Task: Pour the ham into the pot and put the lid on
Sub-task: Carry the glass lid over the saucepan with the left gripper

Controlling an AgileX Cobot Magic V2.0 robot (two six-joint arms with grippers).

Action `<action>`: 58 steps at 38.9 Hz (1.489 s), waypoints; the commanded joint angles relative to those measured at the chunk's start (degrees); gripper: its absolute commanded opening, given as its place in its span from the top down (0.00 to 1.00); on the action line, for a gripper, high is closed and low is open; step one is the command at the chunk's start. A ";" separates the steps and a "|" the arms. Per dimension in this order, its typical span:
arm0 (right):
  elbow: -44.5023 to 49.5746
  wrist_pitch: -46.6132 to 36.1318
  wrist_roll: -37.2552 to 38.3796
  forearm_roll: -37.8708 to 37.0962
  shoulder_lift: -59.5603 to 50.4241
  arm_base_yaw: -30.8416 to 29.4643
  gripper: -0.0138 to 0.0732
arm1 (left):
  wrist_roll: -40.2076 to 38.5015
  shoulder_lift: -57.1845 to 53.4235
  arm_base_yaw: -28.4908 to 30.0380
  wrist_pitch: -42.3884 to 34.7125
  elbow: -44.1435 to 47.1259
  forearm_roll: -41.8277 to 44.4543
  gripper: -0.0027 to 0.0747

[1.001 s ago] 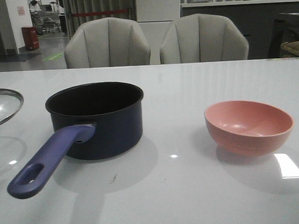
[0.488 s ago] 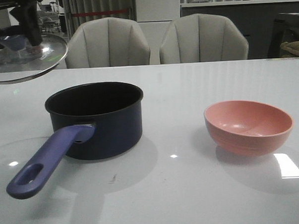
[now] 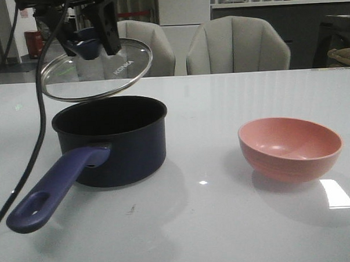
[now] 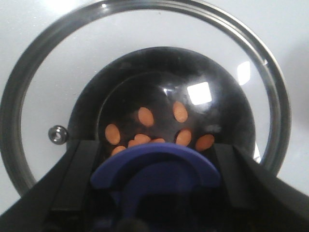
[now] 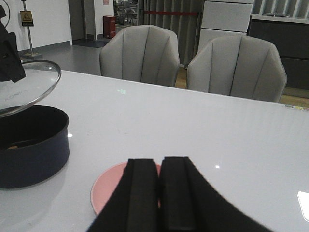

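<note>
- Front view: the left tool hung above the far left of the counter, clamped on the blue knob of the lid.
- The lid was in the air, tilted, just above and slightly behind the far rim of the pot, not touching it. White lettering showed on the glass.
- The pot stood on the left part of the counter, its long purple-blue handle reaching toward the near left, the hole at its end.
- A pink bowl sat well apart on the right of the counter; nothing could be made out inside it from this view.
- A black cable drooped from the left arm down past the pot's left side.
- From the left wrist view, looking down through the glass of the lid, the ham lay as small orange pieces on the dark floor of the pot.
- From the right wrist view, the right tool had its two dark fingers pressed together with nothing between them, held back on the near side of the pink bowl.
- Two grey chairs stood behind the counter.
</note>
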 commanded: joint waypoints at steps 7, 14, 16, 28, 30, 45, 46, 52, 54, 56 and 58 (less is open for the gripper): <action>-1.27 1.03 -0.45 1.01 0.31 0.06 0.67 | 0.55 -0.84 -2.77 0.69 -1.99 -2.39 0.64; -1.27 1.03 -0.45 1.01 0.31 0.06 0.67 | 0.55 -0.23 -3.04 0.78 -1.45 -1.55 0.64; -1.27 1.03 -0.45 1.01 0.31 0.06 0.67 | 0.55 -0.23 -3.04 0.78 -1.02 -0.22 0.64; -1.27 1.03 -0.45 1.01 0.31 0.06 0.67 | 0.55 -0.23 -2.93 0.78 1.53 1.89 0.64; -1.27 1.03 -0.45 1.01 0.31 0.06 0.67 | 0.55 -0.23 -2.70 0.78 1.80 1.89 0.64; -1.27 1.03 -0.45 1.01 0.31 0.06 0.67 | 0.55 -0.23 -2.45 0.58 1.80 1.89 0.61; -1.27 1.03 -0.45 1.01 0.31 0.06 0.67 | 0.55 -0.23 -2.45 0.41 1.80 2.03 0.62; -1.27 1.03 -0.45 1.01 0.31 0.06 0.67 | 0.55 -0.23 -2.34 -0.68 1.80 2.13 0.61; -1.27 1.03 -0.45 1.01 0.31 0.06 0.67 | 0.55 -0.19 -2.34 -0.68 1.80 2.13 0.59; -1.27 1.03 -0.45 1.01 0.31 0.06 0.67 | 0.55 -0.08 -2.34 -0.68 1.80 2.13 0.56; -1.27 1.03 -0.45 1.01 0.31 0.06 0.67 | 0.55 0.15 -2.34 -0.77 1.80 2.13 0.52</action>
